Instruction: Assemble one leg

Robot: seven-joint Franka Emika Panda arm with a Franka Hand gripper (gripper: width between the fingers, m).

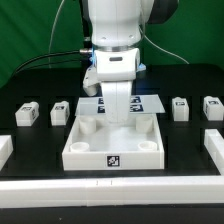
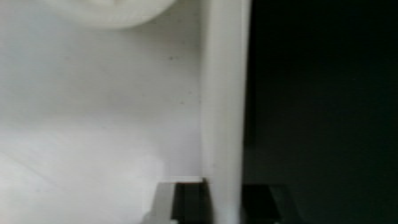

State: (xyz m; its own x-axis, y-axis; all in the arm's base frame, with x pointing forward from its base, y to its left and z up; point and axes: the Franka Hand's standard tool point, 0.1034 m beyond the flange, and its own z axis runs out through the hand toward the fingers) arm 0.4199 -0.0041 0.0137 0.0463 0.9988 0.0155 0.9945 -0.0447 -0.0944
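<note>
The large white tray-like piece (image 1: 112, 150) lies at the middle of the black table. My gripper (image 1: 118, 113) reaches down onto its far wall. In the wrist view the gripper (image 2: 228, 192) has one dark fingertip (image 2: 189, 205) inside the tray and the other outside. The tray's thin wall (image 2: 222, 100) fills the gap between them, so the jaws look shut on it. One round corner hole (image 2: 116, 15) shows. Several legs lie loose: two on the exterior view's left (image 1: 27, 113) (image 1: 60, 112) and two on its right (image 1: 180, 107) (image 1: 212, 106).
The marker board (image 1: 145, 101) lies just behind the tray, partly hidden by the arm. White blocks stand at the table's left edge (image 1: 5, 150) and right edge (image 1: 214, 150). A white strip (image 1: 110, 183) runs along the front edge.
</note>
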